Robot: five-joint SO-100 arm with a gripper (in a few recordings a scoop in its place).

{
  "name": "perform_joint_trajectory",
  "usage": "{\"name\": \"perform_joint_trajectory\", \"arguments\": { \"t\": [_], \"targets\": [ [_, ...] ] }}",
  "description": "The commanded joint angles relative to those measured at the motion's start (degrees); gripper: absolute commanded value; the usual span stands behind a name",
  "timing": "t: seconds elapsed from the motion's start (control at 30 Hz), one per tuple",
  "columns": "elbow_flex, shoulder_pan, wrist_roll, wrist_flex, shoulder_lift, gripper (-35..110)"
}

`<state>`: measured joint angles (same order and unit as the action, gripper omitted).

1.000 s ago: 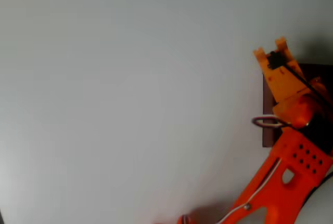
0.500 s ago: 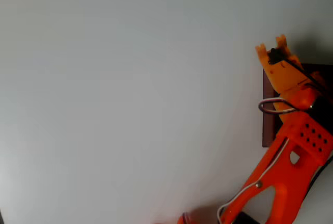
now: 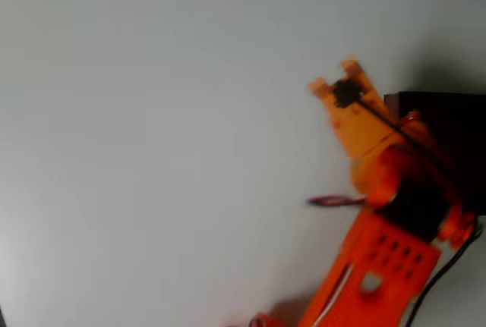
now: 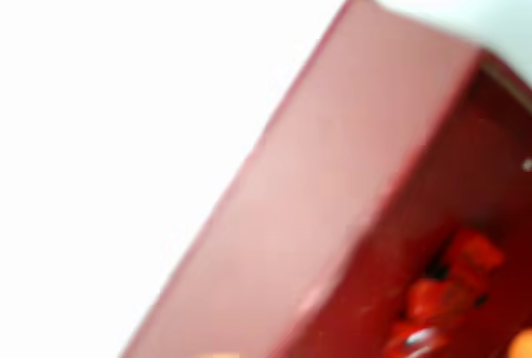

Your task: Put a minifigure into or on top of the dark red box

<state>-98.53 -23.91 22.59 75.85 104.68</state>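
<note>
From above, the orange gripper (image 3: 334, 77) sits at about 2 o'clock over the white table (image 3: 152, 152). Its fingers look a little apart and hold nothing. The box (image 3: 448, 122) is dark, at 3 o'clock, partly under the arm.

From the wrist, the box's red wall (image 4: 332, 192) slants across. Blurry red minifigures (image 4: 449, 291) lie inside at 5 o'clock.

Box (image 4: 349, 175): dark red, rectangular, open top; the wrist view shows one long outer wall running diagonally, blurred. It sits at the right edge of the white tabletop in the overhead view (image 3: 440, 130), partly covered, interior near black. Minifigure (image 4: 449, 291): bright red pieces lying inside on the box floor; pose unclear from blur.
</note>
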Motion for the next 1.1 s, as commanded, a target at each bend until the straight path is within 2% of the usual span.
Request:
{"name": "perform_joint_trajectory", "arguments": {
  "t": [0.0,0.37,0.67,0.83,0.97,1.07],
  "targets": [
    [-10.7,4.1,1.3,-1.9,16.4,15],
    [-37.6,25.4,2.9,-4.3,51.2,1],
    [-56.2,38.8,-4.3,-1.1,85.5,0],
    [-58.5,40.6,-5.7,0.9,87.4,0],
    [-58.8,41.6,-11.6,2.8,87.4,0],
    [-60.5,41.5,-10.2,4.7,87.2,0]
  ]
}}
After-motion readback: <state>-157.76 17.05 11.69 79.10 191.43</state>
